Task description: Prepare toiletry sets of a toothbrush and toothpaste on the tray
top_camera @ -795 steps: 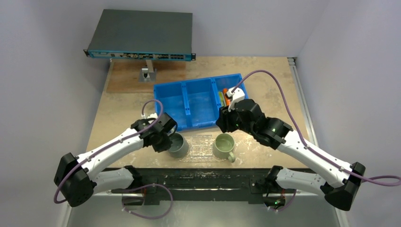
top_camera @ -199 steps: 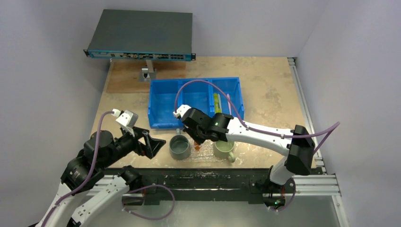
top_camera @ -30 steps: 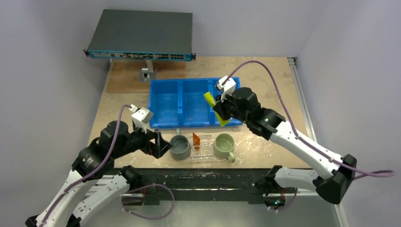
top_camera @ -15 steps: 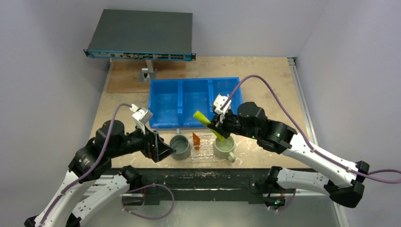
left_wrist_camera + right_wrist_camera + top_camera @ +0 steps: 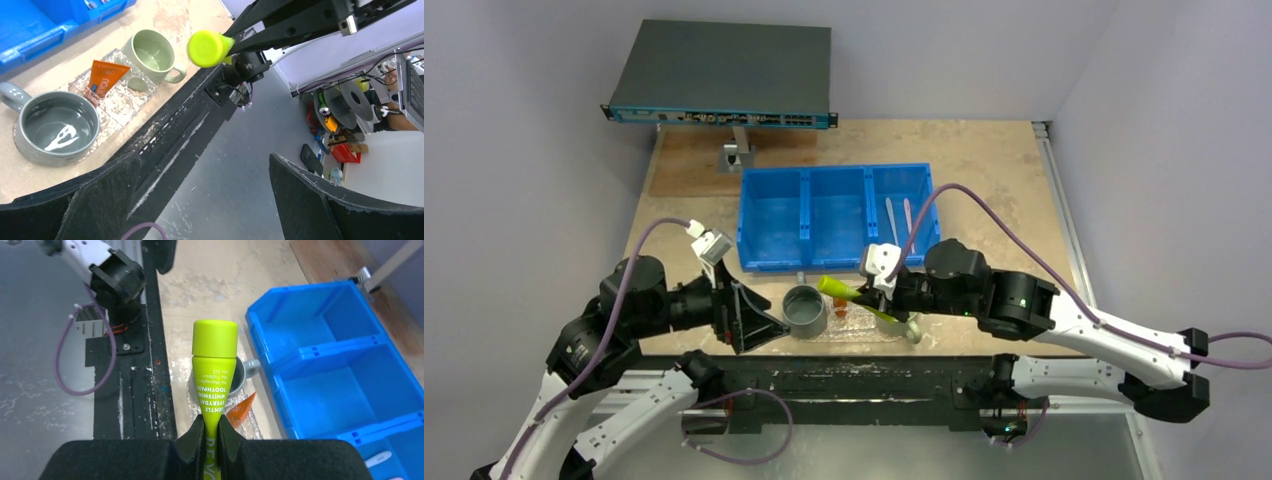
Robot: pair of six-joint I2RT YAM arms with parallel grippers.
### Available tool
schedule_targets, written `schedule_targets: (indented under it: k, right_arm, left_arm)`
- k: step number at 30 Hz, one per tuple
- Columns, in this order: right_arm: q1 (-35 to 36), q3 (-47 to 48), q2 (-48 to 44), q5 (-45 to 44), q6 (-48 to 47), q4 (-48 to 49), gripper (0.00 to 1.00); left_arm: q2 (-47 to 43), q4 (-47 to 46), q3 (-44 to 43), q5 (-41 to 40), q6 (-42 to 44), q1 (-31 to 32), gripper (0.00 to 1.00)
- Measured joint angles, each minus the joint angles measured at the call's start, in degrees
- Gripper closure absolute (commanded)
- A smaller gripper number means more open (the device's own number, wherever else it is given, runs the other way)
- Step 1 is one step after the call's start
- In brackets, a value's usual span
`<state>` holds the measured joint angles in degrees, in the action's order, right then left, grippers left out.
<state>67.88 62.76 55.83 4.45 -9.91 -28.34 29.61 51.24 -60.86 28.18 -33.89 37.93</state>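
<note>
My right gripper is shut on the flat end of the green toothpaste tube, which hangs level above the tray, cap pointing left. In the right wrist view the green tube runs out from between the gripper's fingers. The orange tube lies on the tray between the grey mug and the pale-green mug. Two toothbrushes lie in the right compartment of the blue bin. My left gripper is open and holds nothing, left of the grey mug. The left wrist view shows the left gripper over the table's near edge.
A dark network switch stands raised on a stand at the back left. The blue bin's left and middle compartments look empty. The black table frame runs along the near edge. The right arm's purple cable arcs over the bin.
My right gripper carried the green tube from above the bin down toward me to over the tray, its cap swinging left. The left gripper drew back toward the near edge, still open.
</note>
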Motion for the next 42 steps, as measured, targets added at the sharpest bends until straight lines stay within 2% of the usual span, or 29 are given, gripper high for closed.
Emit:
schedule_targets:
  k: [12,28,37,42]
  right_arm:
    - [9.7,0.0,0.0,1.1,-9.6,-0.9,0.92]
    - [14.2,9.3,10.2,1.1,-24.5,-2.8,0.88]
    - [14.3,14.1,15.6,1.1,-28.1,-4.4,0.87]
    - [14.3,15.5,18.4,1.1,-28.9,-4.9,0.87]
  left_arm:
    - [2.4,0.2,-0.1,7.3,-3.2,0.0,0.0]
    - [9.5,1.3,0.9,15.3,-2.0,0.0,0.02]
    - [10.8,1.6,2.0,17.9,0.7,0.0,0.13]
    - [10.9,1.6,3.7,18.8,2.0,0.0,0.27]
